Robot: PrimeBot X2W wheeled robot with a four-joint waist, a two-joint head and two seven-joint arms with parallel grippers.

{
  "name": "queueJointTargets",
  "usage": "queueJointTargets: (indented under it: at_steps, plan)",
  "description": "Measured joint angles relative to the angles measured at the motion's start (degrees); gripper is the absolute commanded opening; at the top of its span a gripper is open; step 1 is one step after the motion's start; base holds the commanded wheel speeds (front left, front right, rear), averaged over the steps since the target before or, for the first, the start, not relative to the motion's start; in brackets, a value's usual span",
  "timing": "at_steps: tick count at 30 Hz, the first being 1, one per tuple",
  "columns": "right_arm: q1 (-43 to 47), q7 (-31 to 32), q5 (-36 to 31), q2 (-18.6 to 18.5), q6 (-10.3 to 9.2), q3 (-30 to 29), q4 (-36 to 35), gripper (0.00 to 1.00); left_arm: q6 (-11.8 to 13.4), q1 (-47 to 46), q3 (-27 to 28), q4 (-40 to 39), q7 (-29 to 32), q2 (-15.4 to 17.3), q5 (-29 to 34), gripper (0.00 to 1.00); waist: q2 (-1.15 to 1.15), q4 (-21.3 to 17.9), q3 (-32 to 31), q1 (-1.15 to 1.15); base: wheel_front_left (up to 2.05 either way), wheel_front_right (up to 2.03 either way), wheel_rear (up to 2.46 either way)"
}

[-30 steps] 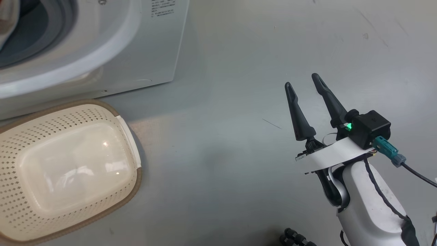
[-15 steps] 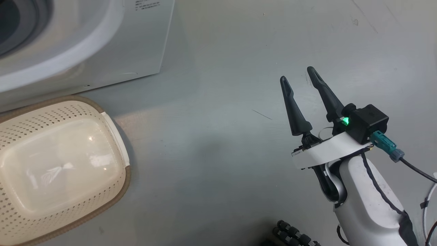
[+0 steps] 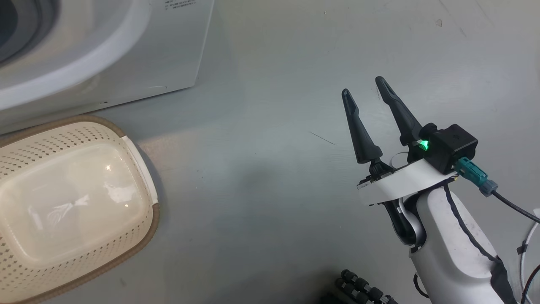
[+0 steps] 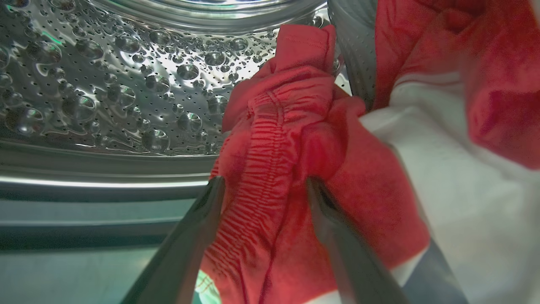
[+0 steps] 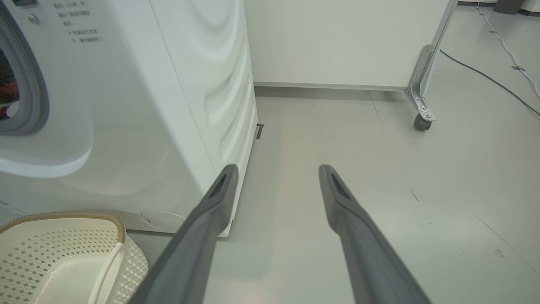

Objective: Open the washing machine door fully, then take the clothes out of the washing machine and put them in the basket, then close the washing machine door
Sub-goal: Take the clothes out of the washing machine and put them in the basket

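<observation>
Red fabric is what the left wrist view is all about: the clothes (image 4: 295, 126) are bunched up inside the washing machine (image 3: 160, 50), lying against the perforated steel drum (image 4: 126, 84), with a white panel (image 4: 443, 177) of a garment off to one side. The left gripper (image 4: 265, 180) is in there too, its two dark fingers spread wide with a gathered, elastic-looking fold of the red cloth sitting right between them. The cloth touches the fingers' inner sides, but they aren't pinched shut on it. The right gripper (image 3: 362, 85) hangs over bare grey floor (image 3: 270, 169), well away from the machine, fingers apart and nothing between them. The basket (image 3: 155, 221) sits on the floor just in front of the washer's lower front corner – cream perforated sides, brown rim, glossy bottom catching the light. A dark cable (image 3: 512, 207) trails from the teal plug on the right wrist.
</observation>
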Motion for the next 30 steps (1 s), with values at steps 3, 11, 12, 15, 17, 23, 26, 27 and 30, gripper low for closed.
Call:
queueJointTargets:
  at_steps: [3, 11, 12, 15, 17, 23, 26, 27, 30]
  plan:
    - [0.0, 0.0, 0.0, 0.0, 0.00, 0.0, 0.0, 1.00, 0.0, -1.1, 0.0, 1.1, 1.1, -0.1, 0.0, 1.00, 0.00, 0.0, 0.1, 0.00, 0.00, 0.00, 0.00]
    - [0.0, 0.0, 0.0, 0.0, 0.01, 0.0, 0.0, 1.00, 0.0, -3.2, 0.1, 2.8, 2.4, -0.7, -0.6, 0.44, 0.00, 0.1, 0.4, -0.01, 0.00, 0.00, 0.00]
    - [-0.1, 0.0, 0.0, 0.0, 0.01, -0.1, 0.0, 1.00, 0.0, -3.4, -0.2, 2.9, 2.4, -0.7, -0.5, 0.06, 0.00, 0.1, 0.4, -0.01, 0.00, 0.00, 0.00]
    - [-0.3, 0.0, 0.0, 0.1, 0.01, -0.1, 0.0, 1.00, 0.0, -3.5, -1.0, 3.3, 2.4, -0.8, -0.4, 0.00, 0.00, 0.1, 0.4, -0.01, 0.00, 0.00, 0.00]
    - [-0.4, 0.0, 0.0, 0.1, 0.01, -0.2, 0.0, 1.00, 0.0, -3.5, -1.2, 3.9, 2.4, -0.8, -0.4, 0.00, 0.00, 0.2, 0.4, -0.01, 0.00, 0.00, 0.00]
    - [-0.5, 0.0, 0.0, 0.1, 0.01, -0.7, 0.4, 1.00, -0.1, -3.7, -1.3, 4.8, 1.6, -1.3, -0.4, 0.00, 0.00, 0.5, 0.1, -0.01, 0.00, 0.00, 0.00]
    - [-0.5, 0.0, -0.1, 0.1, 0.01, -1.1, 0.7, 1.00, -0.1, -3.7, -1.3, 5.5, 0.4, -2.6, -0.5, 0.00, 0.00, 0.7, -0.4, -0.01, 0.00, 0.00, 0.00]
    - [-0.5, 0.0, -0.1, 0.1, 0.01, -1.1, 0.8, 1.00, -0.1, -3.7, -1.3, 5.7, -0.1, -2.9, -0.5, 0.00, 0.00, 0.9, -0.6, -0.01, 0.00, 0.00, 0.00]
    - [-0.5, 0.0, -0.6, 0.1, 0.01, -1.4, 0.8, 1.00, -0.1, -3.7, -1.3, 6.0, -1.2, -3.6, -0.9, 0.00, 0.00, 1.1, -1.1, -0.01, 0.00, 0.00, 0.00]
